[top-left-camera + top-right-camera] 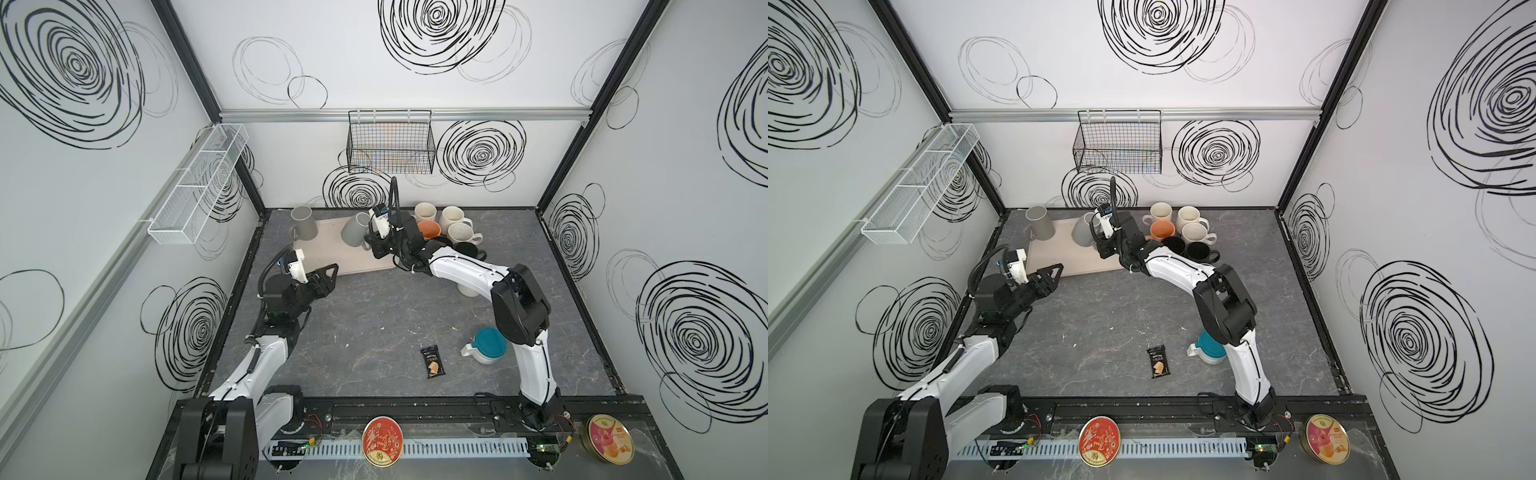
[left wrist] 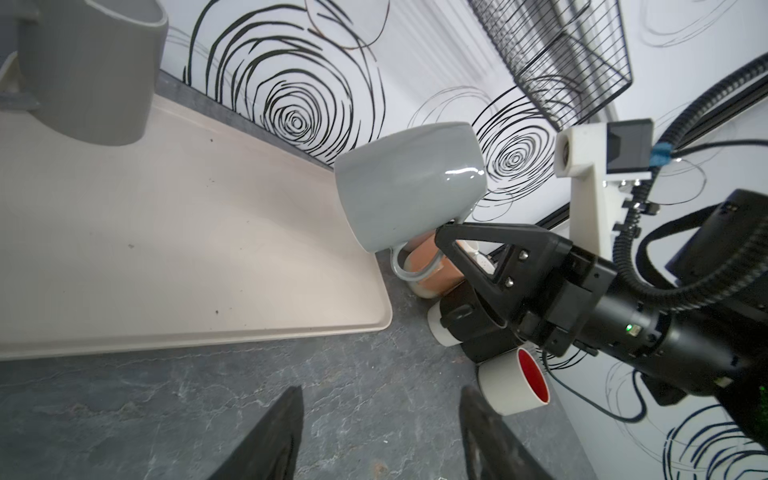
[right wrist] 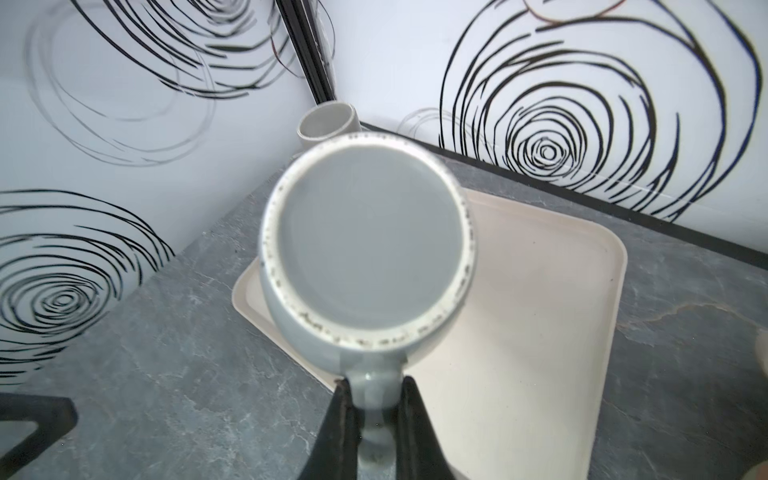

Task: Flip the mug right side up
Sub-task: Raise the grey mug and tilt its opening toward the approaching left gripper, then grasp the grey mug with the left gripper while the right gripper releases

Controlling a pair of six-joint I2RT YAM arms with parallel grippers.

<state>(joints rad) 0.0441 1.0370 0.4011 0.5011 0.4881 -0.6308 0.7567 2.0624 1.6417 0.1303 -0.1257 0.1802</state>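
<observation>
Toward the back of the table, at the upper middle of both top views, the right gripper [image 1: 370,242] pinches its two black fingers on the handle of the glossy grey ceramic mug [image 1: 354,231], which hangs tilted over the right end of the flat beige plastic tray [image 1: 353,262]. From the right wrist camera I'm looking straight at the mug's unglazed foot ring, so the mouth points away and down toward the tray: to my eye it is partway through the turn, not yet upright. Whether its rim brushes the tray I can't tell. To finish well, I'd roll the wrist on until the mouth faces up, keeping the pinch firm, since a grip on the handle alone lets a heavy mug swing. Then lower it flat onto bare tray and let go only once it sits square. At the left of the top views the left gripper [image 1: 332,272] hovers off the tray's near corner, fingers spread and empty. A tall matte grey mug [image 1: 302,224] stands on the tray's far left corner, well apart. The cluster of cream, orange and black mugs [image 1: 449,230], just right of the gripper, is what the swinging mug or wrist could clip.
</observation>
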